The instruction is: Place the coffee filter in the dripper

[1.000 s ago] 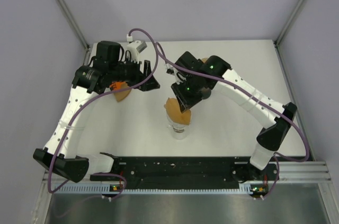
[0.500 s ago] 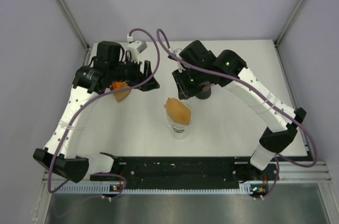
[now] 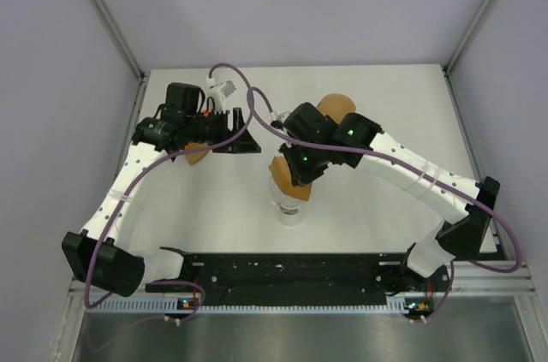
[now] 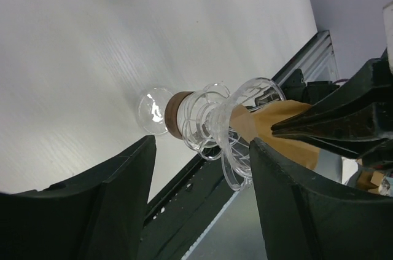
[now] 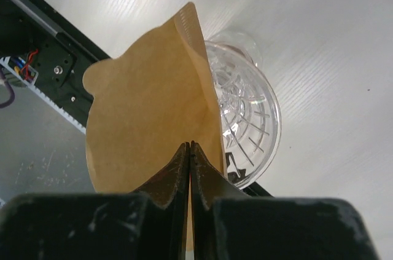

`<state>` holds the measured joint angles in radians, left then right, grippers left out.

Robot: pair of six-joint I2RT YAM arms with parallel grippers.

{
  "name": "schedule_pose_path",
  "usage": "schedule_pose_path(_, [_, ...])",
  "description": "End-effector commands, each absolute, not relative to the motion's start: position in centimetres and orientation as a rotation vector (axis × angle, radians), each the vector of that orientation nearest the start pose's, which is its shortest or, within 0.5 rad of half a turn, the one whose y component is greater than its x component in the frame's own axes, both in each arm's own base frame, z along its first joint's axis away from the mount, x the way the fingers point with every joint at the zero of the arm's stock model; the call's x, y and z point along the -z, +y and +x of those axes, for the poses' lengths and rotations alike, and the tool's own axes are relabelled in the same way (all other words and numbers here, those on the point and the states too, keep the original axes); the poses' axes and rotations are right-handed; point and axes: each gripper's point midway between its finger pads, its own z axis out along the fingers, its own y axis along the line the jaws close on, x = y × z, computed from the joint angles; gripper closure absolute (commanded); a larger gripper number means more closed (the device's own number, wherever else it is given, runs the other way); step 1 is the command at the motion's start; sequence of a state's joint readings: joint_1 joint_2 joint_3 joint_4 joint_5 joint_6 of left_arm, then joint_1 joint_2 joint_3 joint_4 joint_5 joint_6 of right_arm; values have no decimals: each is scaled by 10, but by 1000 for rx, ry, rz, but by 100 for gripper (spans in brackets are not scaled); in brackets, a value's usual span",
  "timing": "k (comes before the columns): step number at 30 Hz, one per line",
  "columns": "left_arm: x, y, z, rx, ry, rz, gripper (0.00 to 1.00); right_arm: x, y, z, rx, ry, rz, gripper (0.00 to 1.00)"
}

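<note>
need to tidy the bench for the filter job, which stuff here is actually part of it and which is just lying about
In the job:
- coffee filter, pinched by the shut right gripper
- glass dripper under it

Lying about:
- brown paper piece on the left
- jar with a round brown lid farther back
- left gripper, open, holding nothing

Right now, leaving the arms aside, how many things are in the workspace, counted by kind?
Brown paper filters: 2
Jar with a round brown lid: 1
Glass dripper: 1
Total: 4
</note>
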<state>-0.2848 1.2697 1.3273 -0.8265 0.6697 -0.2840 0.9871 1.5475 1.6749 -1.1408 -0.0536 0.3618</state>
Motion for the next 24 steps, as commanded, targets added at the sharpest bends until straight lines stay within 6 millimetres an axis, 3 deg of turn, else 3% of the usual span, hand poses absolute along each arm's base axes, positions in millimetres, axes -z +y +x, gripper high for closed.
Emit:
schedule_pose_path(1, [-287, -213, 257, 1198, 2249, 364, 33, -247, 324, 188, -539, 2458, -754, 100])
schedule_pose_path(5, [-279, -217, 252, 1262, 2267, 345, 35, -226, 324, 189, -465, 2504, -757, 100])
schedule_pose_path(18, [-273, -227, 243, 1385, 2281, 329, 38, -192, 342, 180, -379, 2543, -783, 100])
schedule_pose_path(24, [-264, -231, 238, 1434, 2304, 311, 47, -178, 336, 185, -333, 2541, -757, 100])
